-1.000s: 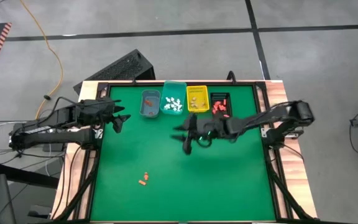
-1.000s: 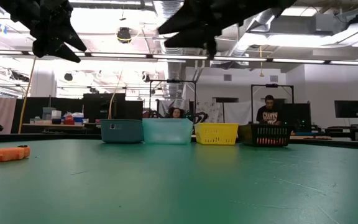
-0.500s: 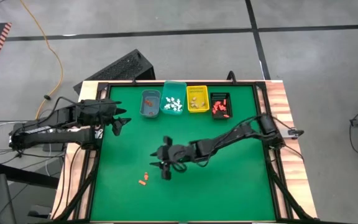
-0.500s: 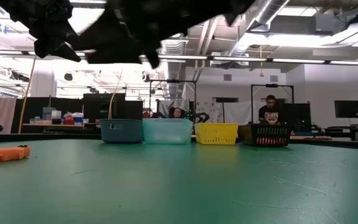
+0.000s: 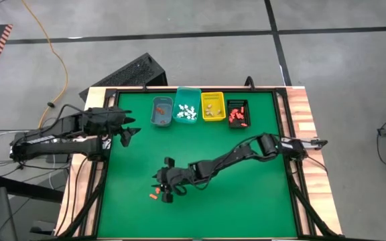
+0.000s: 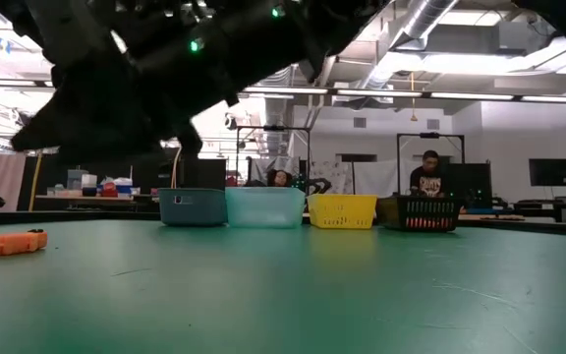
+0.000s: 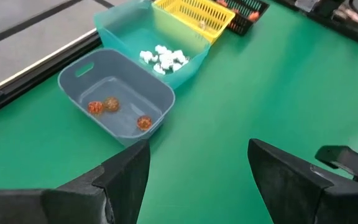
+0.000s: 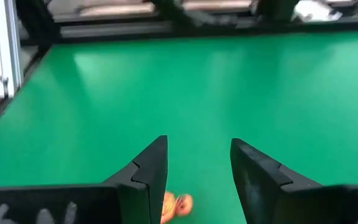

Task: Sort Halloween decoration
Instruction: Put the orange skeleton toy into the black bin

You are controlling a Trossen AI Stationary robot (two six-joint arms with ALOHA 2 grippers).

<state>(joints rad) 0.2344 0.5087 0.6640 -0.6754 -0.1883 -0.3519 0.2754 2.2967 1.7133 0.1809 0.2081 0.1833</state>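
Seen from above, the left gripper (image 5: 127, 129) waits at nine o'clock on the green table (image 5: 246, 194), jaws spread and empty. At seven o'clock lie two loose orange decoration pieces (image 5: 155, 194); their long axis is too small to judge. The right gripper (image 5: 164, 188) hovers touching-close on their three o'clock side, jaws parted, grasping nothing, far nearer than the left. At twelve o'clock stand four bins: blue bin (image 5: 161, 112), teal bin (image 5: 186, 107), yellow bin (image 5: 212, 106), black bin (image 5: 237, 112). Nothing seems to block the descent.
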